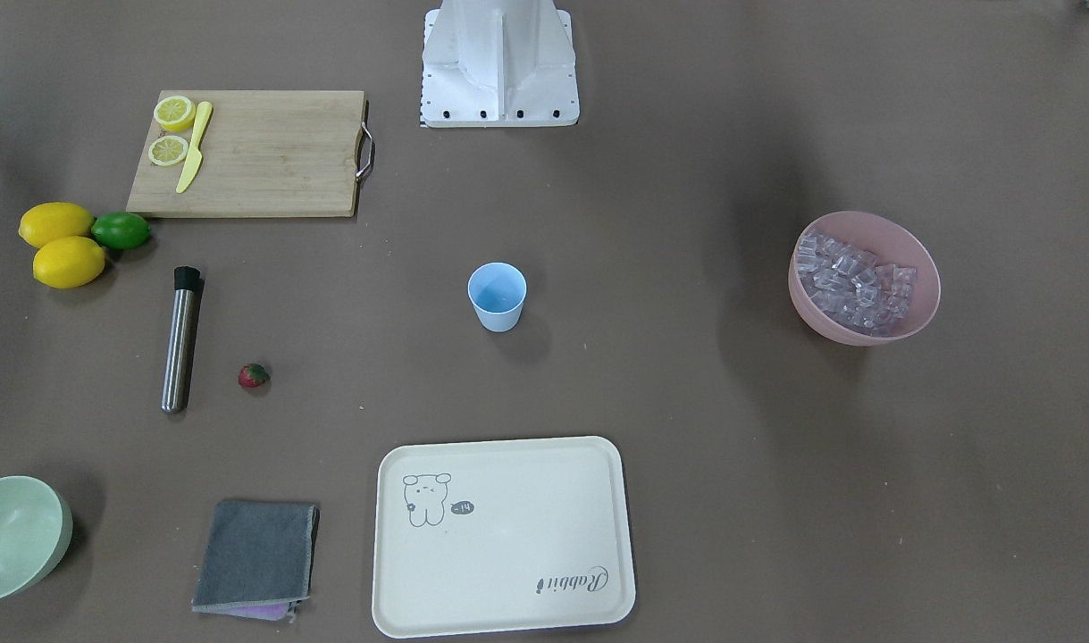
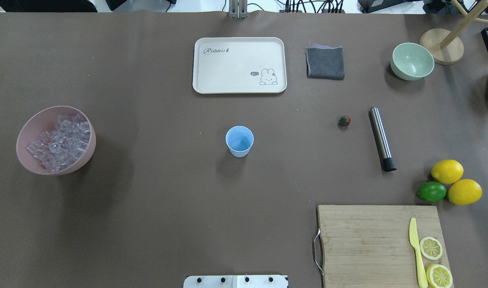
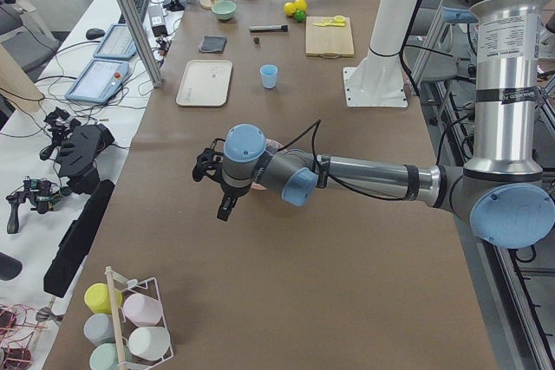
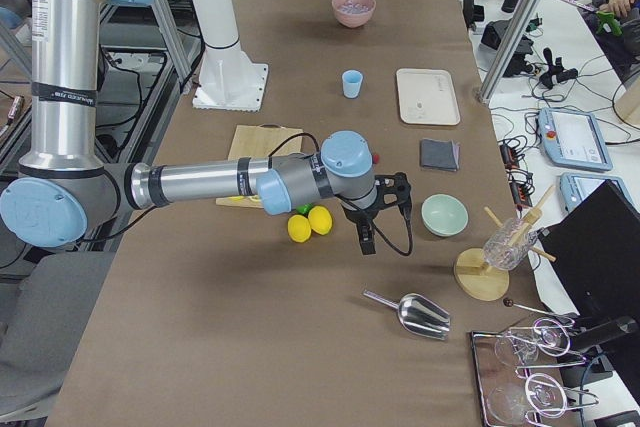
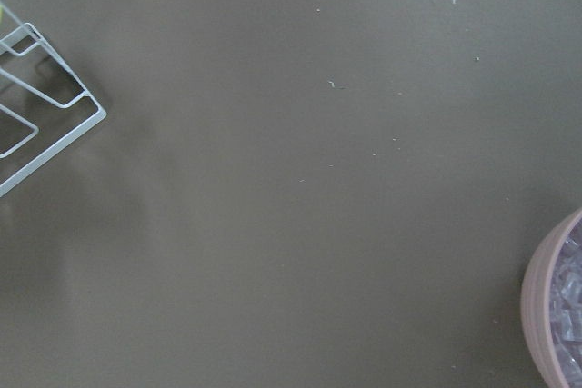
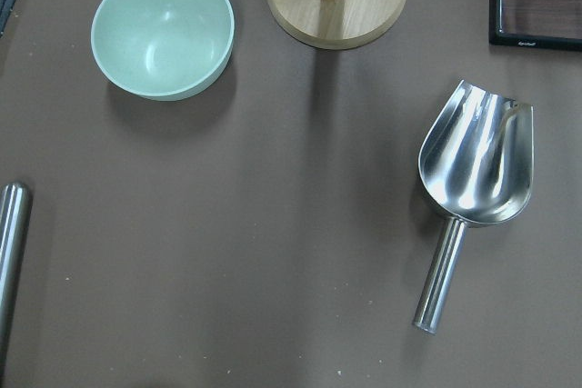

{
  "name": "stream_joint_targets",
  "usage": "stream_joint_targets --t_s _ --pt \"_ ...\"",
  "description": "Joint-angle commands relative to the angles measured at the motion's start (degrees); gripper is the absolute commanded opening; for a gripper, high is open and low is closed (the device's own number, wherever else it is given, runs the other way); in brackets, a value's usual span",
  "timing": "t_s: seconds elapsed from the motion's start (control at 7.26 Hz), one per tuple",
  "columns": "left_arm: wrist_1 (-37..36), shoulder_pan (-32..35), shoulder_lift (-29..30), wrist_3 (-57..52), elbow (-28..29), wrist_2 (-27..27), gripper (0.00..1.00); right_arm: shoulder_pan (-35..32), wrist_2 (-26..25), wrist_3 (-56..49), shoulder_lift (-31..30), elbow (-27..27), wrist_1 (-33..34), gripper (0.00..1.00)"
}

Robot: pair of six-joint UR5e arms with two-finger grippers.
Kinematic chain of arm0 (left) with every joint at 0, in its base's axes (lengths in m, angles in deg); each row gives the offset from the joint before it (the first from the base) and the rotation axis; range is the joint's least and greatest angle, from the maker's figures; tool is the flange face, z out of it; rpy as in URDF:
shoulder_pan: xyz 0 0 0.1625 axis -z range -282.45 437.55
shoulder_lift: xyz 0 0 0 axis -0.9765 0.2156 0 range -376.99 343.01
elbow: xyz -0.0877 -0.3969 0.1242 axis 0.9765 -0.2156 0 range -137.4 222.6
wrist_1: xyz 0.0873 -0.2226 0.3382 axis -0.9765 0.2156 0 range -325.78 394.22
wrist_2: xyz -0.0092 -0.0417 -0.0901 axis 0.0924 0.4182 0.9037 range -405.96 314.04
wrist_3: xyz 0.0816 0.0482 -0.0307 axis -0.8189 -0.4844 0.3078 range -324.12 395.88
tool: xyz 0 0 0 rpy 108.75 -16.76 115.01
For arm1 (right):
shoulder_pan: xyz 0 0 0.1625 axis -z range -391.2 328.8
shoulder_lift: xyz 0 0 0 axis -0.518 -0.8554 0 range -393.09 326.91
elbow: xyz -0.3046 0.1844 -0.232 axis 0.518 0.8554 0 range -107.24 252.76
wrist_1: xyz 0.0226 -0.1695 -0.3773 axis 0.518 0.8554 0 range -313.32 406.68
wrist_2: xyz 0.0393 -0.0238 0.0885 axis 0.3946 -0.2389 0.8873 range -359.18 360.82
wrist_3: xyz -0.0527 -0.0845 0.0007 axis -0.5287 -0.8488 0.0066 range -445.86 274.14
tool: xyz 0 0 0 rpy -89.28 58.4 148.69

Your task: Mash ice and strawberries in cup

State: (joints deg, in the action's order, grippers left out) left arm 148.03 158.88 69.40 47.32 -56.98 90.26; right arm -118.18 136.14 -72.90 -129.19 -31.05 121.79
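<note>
The cup stands upright, mouth up, at the middle of the desk. The ice is heaped in a pink bowl near the desk's left end. The strawberry lies on its side in the right half, its green cap turned toward the cup. The left end effector hangs over the left end and the right end effector over the right end. Both hold nothing, but I cannot tell whether either is open.
</note>
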Motion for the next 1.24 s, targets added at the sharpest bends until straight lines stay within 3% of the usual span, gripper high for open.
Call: stream_joint_targets --t_s 0.0,0.14,0.41,0.55,0.96,1.1 --pt "0.19 -7.03 0.09 8.8 -3.5 -0.07 1.0 0.77 0.12 1.1 -0.05 -0.42 -0.48 1.0" --pt "0.45 -9.33 0.1 16.0 -6.04 0.27 1.0 0.77 0.12 1.1 -0.05 -0.42 -0.48 1.0" --pt "4.04 -15.29 0.53 14.77 -8.44 -0.42 0.99 0.77 0.12 1.1 -0.23 -0.42 -0.57 1.0" --pt "4.32 -18.2 4.36 13.97 -8.18 -0.51 0.98 0.77 0.12 1.1 -0.23 -0.42 -0.57 1.0" --pt "3.89 -22.7 5.37 -9.34 -7.21 -2.25 0.98 0.77 0.12 1.1 -0.58 -0.42 -0.57 1.0" --pt "3.88 -22.71 5.28 -19.08 -7.56 -9.93 0.98 0.77 0.12 1.1 -0.58 -0.42 -0.57 1.0"
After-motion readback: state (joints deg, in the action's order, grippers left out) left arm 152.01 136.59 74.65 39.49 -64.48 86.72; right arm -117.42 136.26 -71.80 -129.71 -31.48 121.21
